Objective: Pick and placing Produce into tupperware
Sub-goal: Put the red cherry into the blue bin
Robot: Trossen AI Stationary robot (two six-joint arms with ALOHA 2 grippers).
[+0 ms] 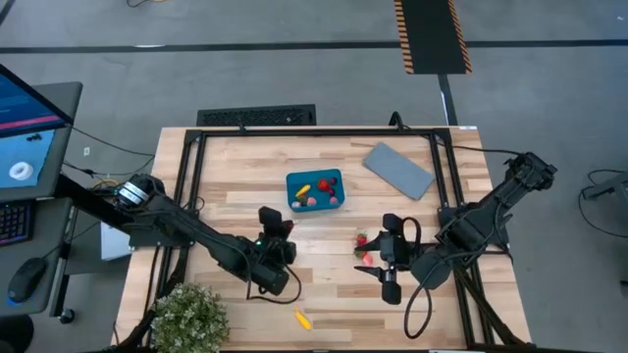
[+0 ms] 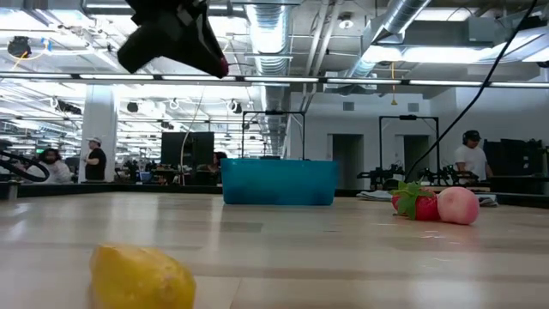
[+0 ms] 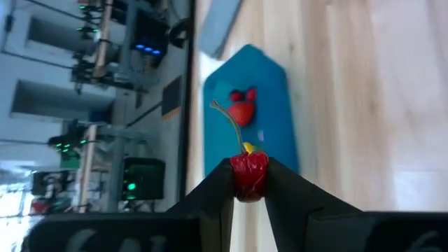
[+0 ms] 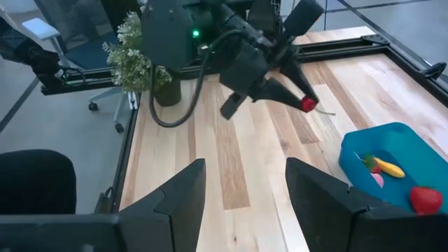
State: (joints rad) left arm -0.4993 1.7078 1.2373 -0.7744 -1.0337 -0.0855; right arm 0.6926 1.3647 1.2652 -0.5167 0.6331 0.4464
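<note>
The teal tupperware (image 1: 315, 190) stands mid-table with a strawberry, a yellow piece and pink produce inside. My left gripper (image 1: 279, 222) hovers just near of it, shut on a small red cherry (image 3: 248, 175) with a long stem. The cherry also shows in the right wrist view (image 4: 308, 104). My right gripper (image 1: 390, 267) hangs open to the right, above the table, with nothing between its fingers. Loose produce lies on the wood: a strawberry (image 2: 416, 204) and a pink piece (image 2: 457, 206) by the right gripper, and a yellow piece (image 1: 303, 318) near the front edge. My left gripper pinches the cherry's round body (image 3: 249, 183) between its two fingertips, at their free ends. The fingers slant down toward the table's far side and the tupperware. The cherry is lifted clear of the table, its stem (image 3: 227, 120) sticking out past the fingertips.
A flat grey lid (image 1: 398, 169) lies at the far right of the table. A bushy green plant (image 1: 189, 316) stands at the near left corner. A black frame (image 1: 192, 167) runs around the tabletop. Bare wood lies between the two grippers.
</note>
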